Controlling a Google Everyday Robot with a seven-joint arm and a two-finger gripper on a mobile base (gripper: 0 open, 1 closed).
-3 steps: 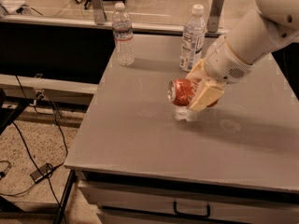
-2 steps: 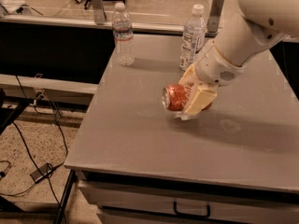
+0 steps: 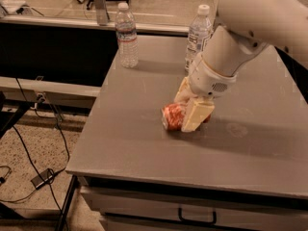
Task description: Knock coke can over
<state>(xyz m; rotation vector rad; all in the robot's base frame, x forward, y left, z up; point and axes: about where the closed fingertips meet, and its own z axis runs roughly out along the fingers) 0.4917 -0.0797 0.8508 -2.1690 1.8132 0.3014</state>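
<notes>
The red-orange coke can [image 3: 172, 117] lies on its side on the grey table [image 3: 144, 143], its silver end facing left. My gripper [image 3: 186, 113] reaches down from the white arm at the upper right. Its cream fingers [image 3: 196, 117] stand on either side of the can and are opening, one in front and one behind. The right part of the can is hidden behind the front finger.
Two clear water bottles with white caps stand at the back of the table, one at the left [image 3: 127, 36] and one [image 3: 197, 37] just behind my arm. Cables and a power brick [image 3: 42, 178] lie on the floor at the left. A drawer handle [image 3: 197, 218] sits below the table's front edge.
My gripper has moved left and down with the can and is now opening. The can has gone from tilted above the table to lying on its side on the surface.
</notes>
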